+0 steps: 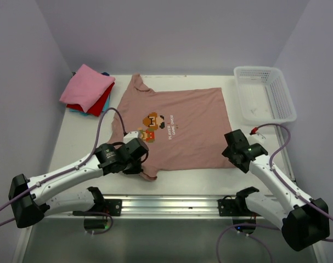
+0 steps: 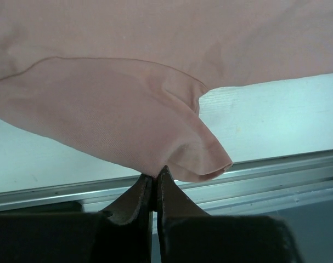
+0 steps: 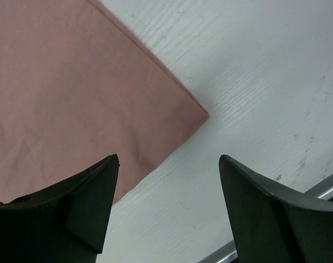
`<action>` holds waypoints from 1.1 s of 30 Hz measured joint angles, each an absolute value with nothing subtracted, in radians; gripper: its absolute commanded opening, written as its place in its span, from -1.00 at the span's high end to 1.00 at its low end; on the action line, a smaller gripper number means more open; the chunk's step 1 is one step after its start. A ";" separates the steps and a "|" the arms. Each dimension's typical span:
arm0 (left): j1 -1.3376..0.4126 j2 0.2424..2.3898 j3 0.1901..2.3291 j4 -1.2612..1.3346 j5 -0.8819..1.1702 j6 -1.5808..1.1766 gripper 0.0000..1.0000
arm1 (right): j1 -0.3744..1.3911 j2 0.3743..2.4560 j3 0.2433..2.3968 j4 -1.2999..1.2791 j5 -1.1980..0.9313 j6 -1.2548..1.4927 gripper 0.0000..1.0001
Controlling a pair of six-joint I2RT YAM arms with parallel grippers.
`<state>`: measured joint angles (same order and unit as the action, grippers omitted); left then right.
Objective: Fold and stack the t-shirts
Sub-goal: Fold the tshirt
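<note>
A dusty-pink t-shirt [image 1: 177,129] with a pixel-art figure and white text lies spread flat mid-table. My left gripper [image 1: 143,167] is shut on the edge of its near left sleeve [image 2: 128,120], the fingertips [image 2: 165,181] pinching the cloth above the table's front rail. My right gripper [image 1: 230,154] hangs open over the shirt's near right hem corner [image 3: 73,98], one finger over the cloth and the other over bare table. Nothing is between its jaws. Folded t-shirts are stacked at the back left: bright pink [image 1: 86,86] on top, red [image 1: 99,104] beneath, a blue edge [image 1: 74,109] under that.
A white lattice basket [image 1: 264,93] stands at the back right. An aluminium rail [image 1: 171,205] runs along the near table edge between the arm bases. Purple walls close in the left, back and right sides.
</note>
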<state>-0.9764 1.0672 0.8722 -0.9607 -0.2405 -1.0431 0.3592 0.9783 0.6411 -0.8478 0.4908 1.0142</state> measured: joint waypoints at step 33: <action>-0.799 1.017 0.800 -0.898 -0.231 -0.893 0.89 | 0.316 1.120 0.508 -0.734 0.528 1.183 0.10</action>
